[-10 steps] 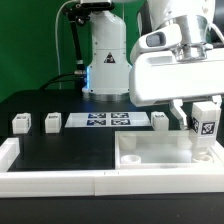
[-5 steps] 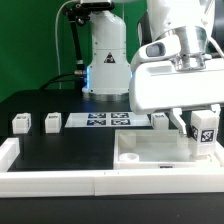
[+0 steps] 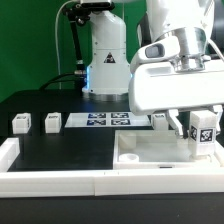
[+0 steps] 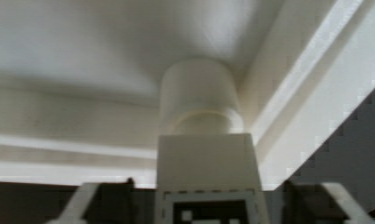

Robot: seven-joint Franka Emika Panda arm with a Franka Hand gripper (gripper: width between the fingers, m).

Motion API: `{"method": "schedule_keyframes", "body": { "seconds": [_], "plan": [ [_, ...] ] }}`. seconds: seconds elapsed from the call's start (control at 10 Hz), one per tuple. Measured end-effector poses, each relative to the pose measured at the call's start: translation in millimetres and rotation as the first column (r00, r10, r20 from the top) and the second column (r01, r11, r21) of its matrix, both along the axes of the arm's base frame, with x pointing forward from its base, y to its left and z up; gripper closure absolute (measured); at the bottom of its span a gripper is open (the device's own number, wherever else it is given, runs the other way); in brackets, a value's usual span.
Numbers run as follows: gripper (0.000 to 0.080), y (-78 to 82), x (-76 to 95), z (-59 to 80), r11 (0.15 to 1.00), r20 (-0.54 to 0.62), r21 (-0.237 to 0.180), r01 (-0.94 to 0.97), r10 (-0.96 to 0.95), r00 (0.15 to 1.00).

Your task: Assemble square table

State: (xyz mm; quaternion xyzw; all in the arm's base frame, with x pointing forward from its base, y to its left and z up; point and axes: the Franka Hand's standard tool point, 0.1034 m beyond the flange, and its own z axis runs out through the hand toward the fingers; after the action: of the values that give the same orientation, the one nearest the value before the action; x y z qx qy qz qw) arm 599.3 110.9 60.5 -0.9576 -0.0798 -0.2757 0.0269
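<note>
The square table top point(image 3: 150, 158), a white slab with a raised rim, lies at the exterior view's lower right. My gripper point(image 3: 203, 122) is opening around a white tagged leg point(image 3: 203, 132) that stands upright at the slab's far right corner; its lower end is at the slab surface. In the wrist view the leg point(image 4: 209, 120) runs straight down to the slab's inner corner point(image 4: 95, 80), with a finger point(image 4: 95, 202) on each side of its tag. Three other legs stand on the black table: two at the left point(image 3: 20, 123) point(image 3: 52, 122) and one behind the slab point(image 3: 160, 120).
The marker board point(image 3: 105, 120) lies flat at the back centre. White border rails run along the front edge point(image 3: 60, 182) and the left side point(image 3: 8, 150). The robot's base point(image 3: 105, 60) stands behind the marker board.
The gripper with the leg has come down slightly over the slab's corner. In the last half second it has hardly moved.
</note>
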Motion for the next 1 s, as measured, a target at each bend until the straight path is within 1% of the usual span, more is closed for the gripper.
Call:
{"method": "schedule_keyframes", "body": {
  "seconds": [0.1,0.2,0.3,0.6,0.7,0.9,1.0],
  "plan": [
    [0.0330,0.0,0.0,-0.1,1.000,0.000,0.000,0.000,0.000,1.000],
    [0.0192,0.0,-0.1,-0.2,1.000,0.000,0.000,0.000,0.000,1.000],
    [0.0162,0.0,-0.1,-0.3,1.000,0.000,0.000,0.000,0.000,1.000],
    [0.0153,-0.2,-0.4,0.4,1.000,-0.006,0.000,0.000,0.000,1.000],
    [0.0151,-0.1,1.3,7.5,1.000,-0.006,0.002,0.000,0.000,1.000],
    [0.0151,0.2,3.4,13.3,1.000,0.000,0.003,0.000,0.000,1.000],
    [0.0151,0.5,5.2,19.4,1.000,0.003,0.004,-0.001,0.001,1.000]
  ]
}}
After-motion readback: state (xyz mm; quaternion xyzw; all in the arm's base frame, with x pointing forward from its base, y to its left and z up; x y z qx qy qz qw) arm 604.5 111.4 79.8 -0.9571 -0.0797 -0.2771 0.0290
